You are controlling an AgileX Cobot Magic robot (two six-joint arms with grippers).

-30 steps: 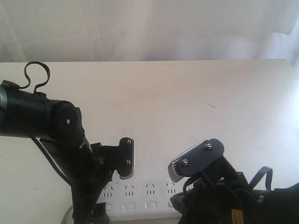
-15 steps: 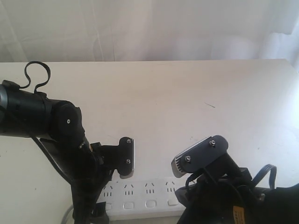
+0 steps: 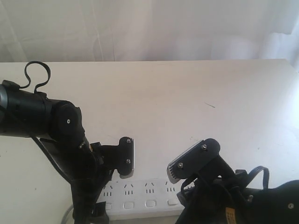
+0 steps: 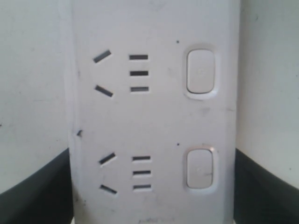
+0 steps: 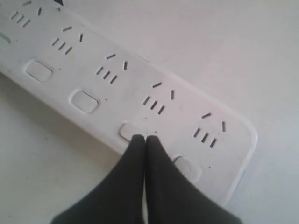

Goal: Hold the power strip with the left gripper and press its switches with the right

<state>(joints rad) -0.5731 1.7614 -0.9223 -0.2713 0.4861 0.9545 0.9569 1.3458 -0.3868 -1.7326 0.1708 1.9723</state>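
Hold apparently made, pressing under way: the power strip [image 3: 140,198] lies at the exterior view's bottom centre on the white surface [image 3: 187,102], the left gripper [image 4: 153,161] clamping its width between its jaws. The right gripper [image 5: 141,140], jaws closed tip to tip, touches the switch [image 5: 127,131] second from the rounded end; the other switches' status is unclear. The right gripper's orange label [image 3: 230,215] is illegible.

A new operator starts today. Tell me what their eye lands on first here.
The long white power strip lies flat on the pale table. The right gripper, shut to a point, touches the switch second from the strip's rounded end, while the left gripper clamps both long sides.
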